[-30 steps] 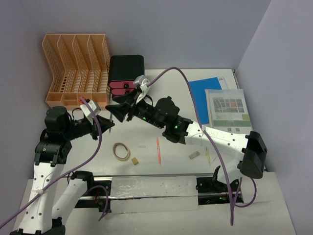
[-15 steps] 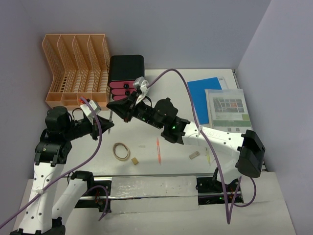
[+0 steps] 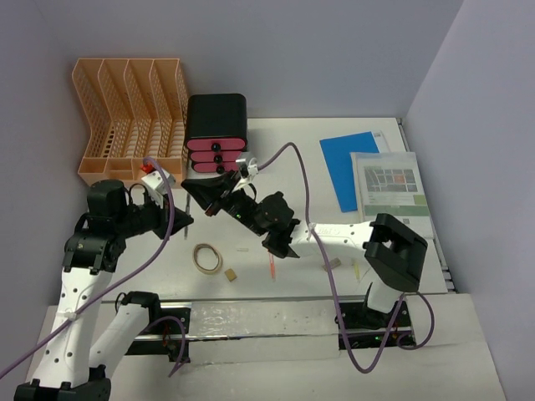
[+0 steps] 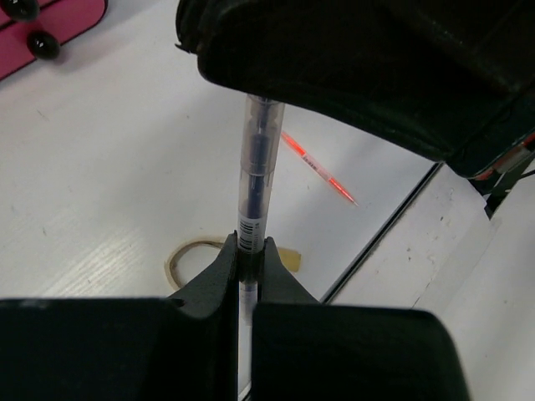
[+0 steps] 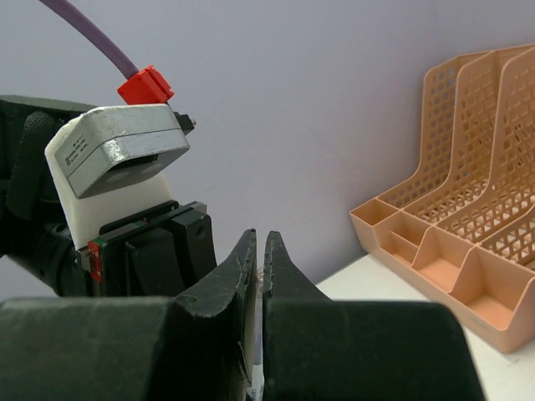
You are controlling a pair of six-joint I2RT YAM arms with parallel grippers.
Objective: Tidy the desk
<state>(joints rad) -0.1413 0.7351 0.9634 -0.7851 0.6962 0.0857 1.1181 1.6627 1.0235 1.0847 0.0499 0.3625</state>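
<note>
The white desk (image 3: 301,142) carries scattered stationery. A clear pen with a dark core and a barcode label (image 4: 255,159) stands nearly upright at the left centre (image 3: 187,210). My left gripper (image 3: 180,224) (image 4: 248,242) is shut on its lower part. My right gripper (image 3: 194,187) (image 5: 261,238) reaches in from the right. Its jaws stand almost together, with the pen's clear upper end (image 5: 260,274) between them. In the left wrist view the right gripper's black body hides the top of the pen.
A roll of tape, a tan eraser (image 3: 230,274), an orange pen (image 3: 271,266) and a small tan piece (image 3: 332,266) lie near the front. The peach file rack (image 3: 129,117) and the black box with pink drawers (image 3: 216,134) stand at the back left. A blue notebook (image 3: 349,167) and a printed sheet (image 3: 389,188) lie at the right.
The right arm has lowered its gripper a little and closed it on the pen's top. The left gripper has shifted slightly with the pen.
</note>
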